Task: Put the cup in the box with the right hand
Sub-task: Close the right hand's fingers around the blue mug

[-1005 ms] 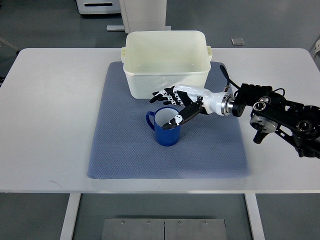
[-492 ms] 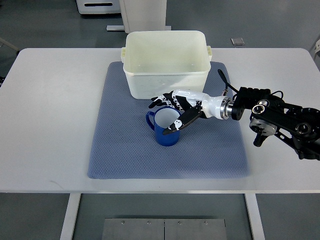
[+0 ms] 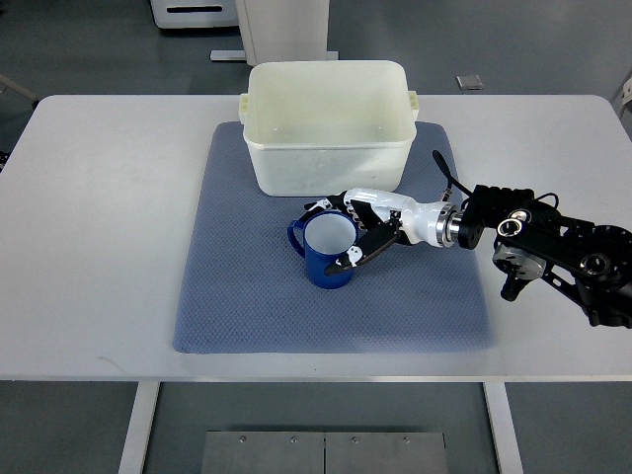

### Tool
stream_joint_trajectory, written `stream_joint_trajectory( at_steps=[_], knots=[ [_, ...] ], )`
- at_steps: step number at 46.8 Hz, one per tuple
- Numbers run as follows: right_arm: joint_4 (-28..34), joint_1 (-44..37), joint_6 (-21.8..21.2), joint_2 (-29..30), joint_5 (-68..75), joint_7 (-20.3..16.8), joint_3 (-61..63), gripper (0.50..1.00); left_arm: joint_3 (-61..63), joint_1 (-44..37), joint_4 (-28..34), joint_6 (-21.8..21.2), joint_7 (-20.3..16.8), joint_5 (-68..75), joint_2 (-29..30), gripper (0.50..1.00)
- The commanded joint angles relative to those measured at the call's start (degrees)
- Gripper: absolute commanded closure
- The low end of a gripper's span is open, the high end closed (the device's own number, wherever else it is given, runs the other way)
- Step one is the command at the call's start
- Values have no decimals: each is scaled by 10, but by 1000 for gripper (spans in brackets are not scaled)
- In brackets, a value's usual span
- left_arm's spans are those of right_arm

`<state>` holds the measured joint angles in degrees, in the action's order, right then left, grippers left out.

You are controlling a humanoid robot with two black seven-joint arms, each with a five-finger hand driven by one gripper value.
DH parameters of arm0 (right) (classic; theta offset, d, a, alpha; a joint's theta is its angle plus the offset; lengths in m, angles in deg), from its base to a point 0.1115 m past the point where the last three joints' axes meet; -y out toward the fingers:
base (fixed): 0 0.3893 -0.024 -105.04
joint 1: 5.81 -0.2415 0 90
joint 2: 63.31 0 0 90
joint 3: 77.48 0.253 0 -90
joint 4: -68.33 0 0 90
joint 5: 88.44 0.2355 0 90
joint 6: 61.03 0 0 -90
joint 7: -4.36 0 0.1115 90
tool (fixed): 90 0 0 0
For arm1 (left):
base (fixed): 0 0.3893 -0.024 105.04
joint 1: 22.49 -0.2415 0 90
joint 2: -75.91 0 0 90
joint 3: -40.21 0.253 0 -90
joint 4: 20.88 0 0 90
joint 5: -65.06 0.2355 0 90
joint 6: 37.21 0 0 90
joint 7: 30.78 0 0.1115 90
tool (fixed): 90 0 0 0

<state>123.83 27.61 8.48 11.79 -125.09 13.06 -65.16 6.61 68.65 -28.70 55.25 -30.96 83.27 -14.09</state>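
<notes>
A blue cup (image 3: 324,265) with a white inside stands upright on the blue-grey mat (image 3: 247,296), its handle pointing left. It sits just in front of the white box (image 3: 329,148). My right hand (image 3: 331,237) reaches in from the right and wraps the cup. Its fingers (image 3: 331,205) curl over the far rim and its thumb (image 3: 351,259) presses on the near right wall. The cup still rests on the mat. The box looks empty.
The mat lies on a white table (image 3: 99,227). My right forearm and its black wrist joints (image 3: 553,247) stretch across the table's right side. A black cable (image 3: 442,163) loops near the box's right corner.
My right hand has shifted toward me and down. Its fingers came from near the box wall onto the cup's far rim, and the thumb slid from above the opening to the outer wall. The cup has not moved.
</notes>
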Motion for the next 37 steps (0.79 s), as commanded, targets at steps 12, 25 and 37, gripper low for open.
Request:
stream_joint_trajectory(
  at_steps=[12,25,37],
  knots=[
    [-15,4,1,5,0,9,0,528,0,0,0,0,0,0,0,500],
    [-18,15,2,8,0,21,-1,632,0,0,0,0,0,0,0,500],
    [-21,15,1,8,0,26,-2,1000,0,0,0,0,0,0,0,500]
  ],
)
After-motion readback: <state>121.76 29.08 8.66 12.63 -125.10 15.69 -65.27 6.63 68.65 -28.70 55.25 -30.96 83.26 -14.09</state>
